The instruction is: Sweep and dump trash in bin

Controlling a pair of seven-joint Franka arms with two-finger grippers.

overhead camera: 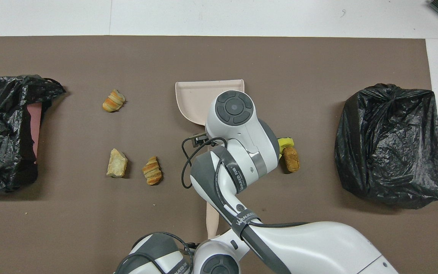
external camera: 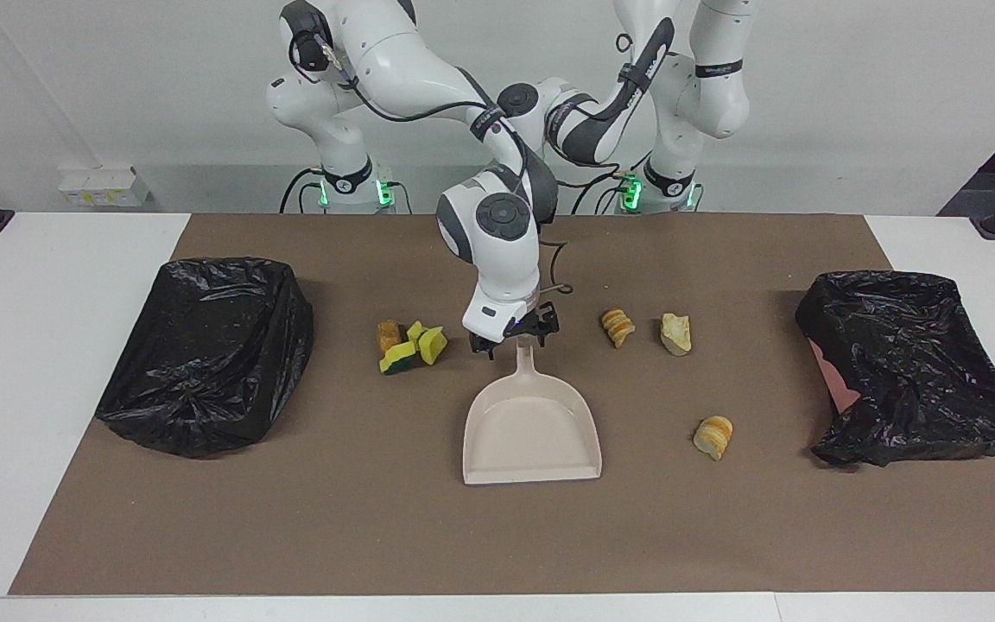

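Note:
The beige dustpan (external camera: pixel 532 428) lies mid-mat, handle toward the robots. My right gripper (external camera: pixel 515 339) is low at the handle's end, open, a finger on either side of it. Yellow-and-green sponge pieces (external camera: pixel 415 347) and a brown lump (external camera: pixel 389 334) lie beside it toward the right arm's end. Three bread-like chunks (external camera: pixel 617 326) (external camera: pixel 675 333) (external camera: pixel 713 436) lie toward the left arm's end. A beige brush handle (overhead camera: pixel 211 217) runs under the left arm's wrist (overhead camera: pixel 211 262). The left gripper is at that handle's end, covered by the wrist.
Two bins lined with black bags stand on the brown mat, one bin (external camera: pixel 204 350) at the right arm's end, the other bin (external camera: pixel 912 363) at the left arm's end. The right arm's forearm (overhead camera: pixel 242 152) covers the dustpan's handle from above.

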